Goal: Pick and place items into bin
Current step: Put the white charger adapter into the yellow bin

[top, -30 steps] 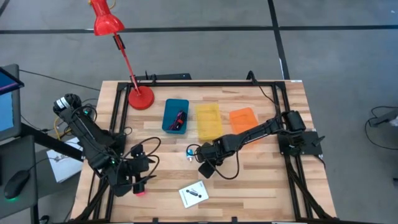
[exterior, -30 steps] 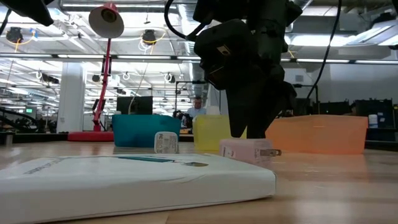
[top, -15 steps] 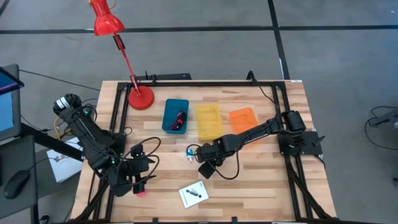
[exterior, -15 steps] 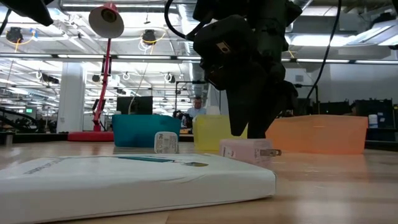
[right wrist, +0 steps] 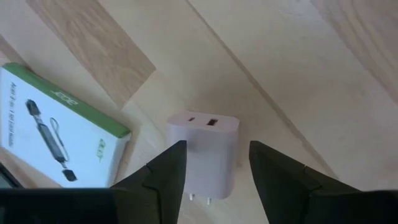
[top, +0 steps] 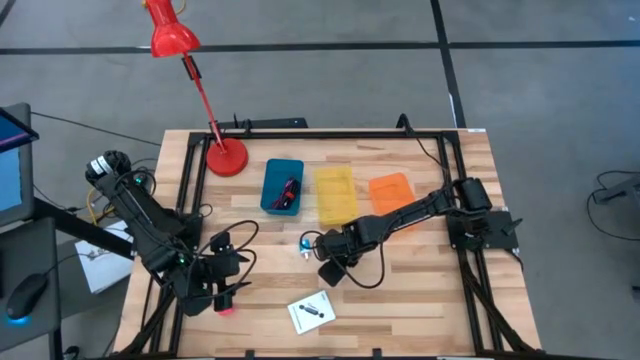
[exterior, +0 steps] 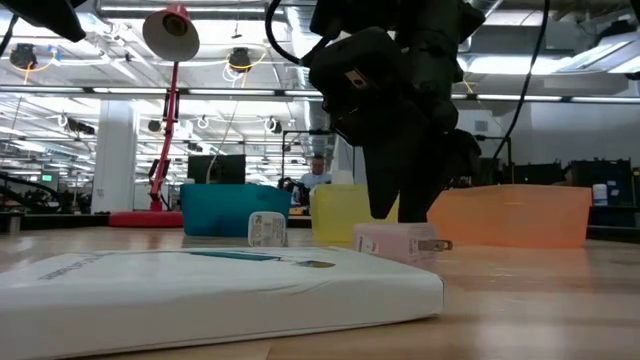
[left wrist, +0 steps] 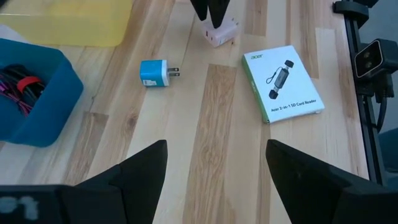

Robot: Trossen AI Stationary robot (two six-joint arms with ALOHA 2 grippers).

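A pale pink plug block lies flat on the table, also seen in the low view. My right gripper is open just above it at the table's middle, one finger on each side; I cannot tell if they touch it. A light-blue plug block lies to its left. A white card box with a black mark lies flat near the front edge. The blue bin holds a dark red cord. My left gripper is open and empty at the front left.
A yellow bin and an orange bin stand beside the blue bin at the back. A red desk lamp stands at the back left. A black frame rail runs along the table's edges.
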